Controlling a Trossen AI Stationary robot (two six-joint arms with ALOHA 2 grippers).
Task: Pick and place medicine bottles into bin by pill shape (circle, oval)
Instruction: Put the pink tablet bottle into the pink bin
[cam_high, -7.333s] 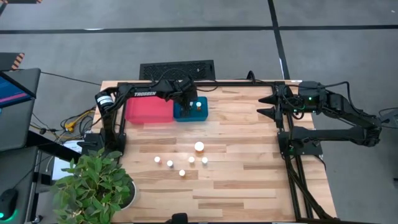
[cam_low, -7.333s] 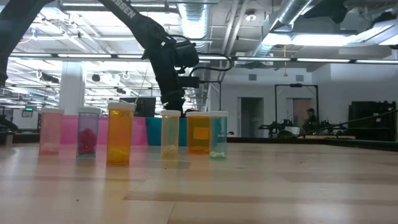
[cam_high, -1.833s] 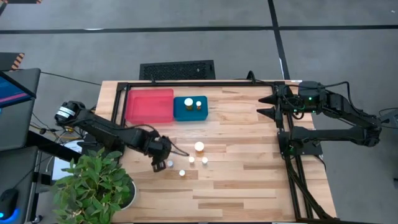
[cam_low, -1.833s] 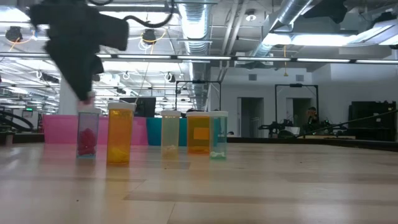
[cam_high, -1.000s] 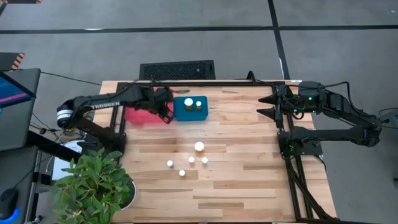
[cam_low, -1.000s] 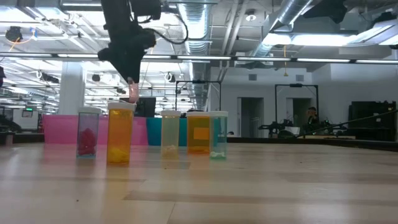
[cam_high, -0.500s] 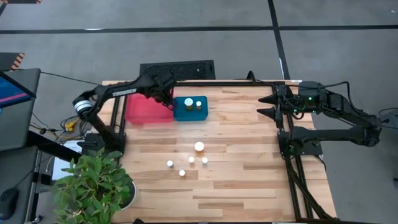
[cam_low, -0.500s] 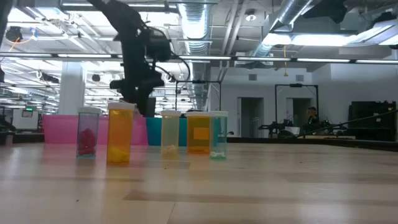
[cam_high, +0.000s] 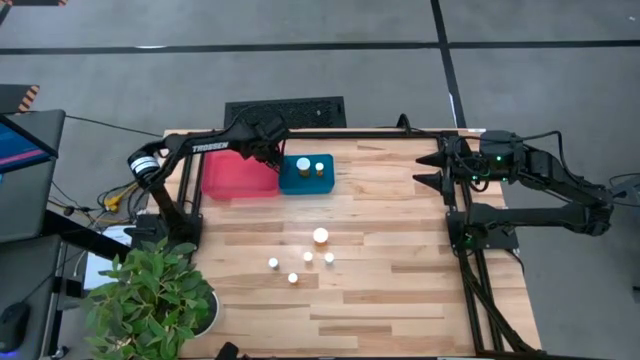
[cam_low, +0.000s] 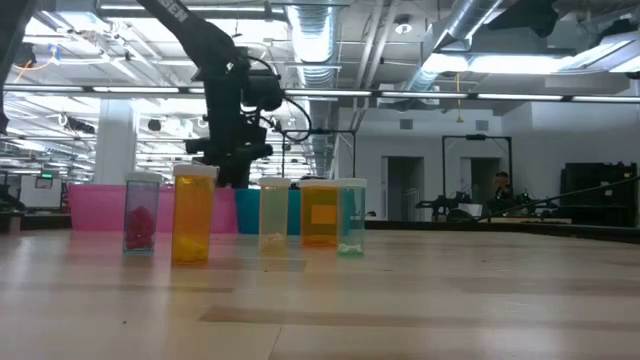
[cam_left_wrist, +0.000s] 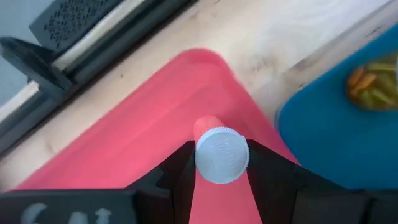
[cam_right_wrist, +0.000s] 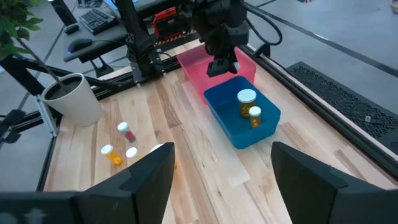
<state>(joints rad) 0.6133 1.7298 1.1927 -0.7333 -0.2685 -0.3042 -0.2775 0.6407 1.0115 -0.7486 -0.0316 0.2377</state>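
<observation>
Red bin (cam_left_wrist: 124, 143) under tool-held bottle (cam_left_wrist: 221, 154).

Light wooden table (cam_high: 400, 250), red bin (cam_high: 238, 176), blue bin (cam_high: 300, 183), five loose medicine bottles (cam_high: 320, 237) standing mid-table

I see a leafy potted plant (cam_high: 150, 295) at the table's near left corner, its white pot (cam_right_wrist: 74, 98) showing too. A black mat (cam_high: 285, 111) lies just past the far edge. A monitor (cam_high: 25, 170) stands left. A person (cam_low: 499, 190) sits far back.
</observation>
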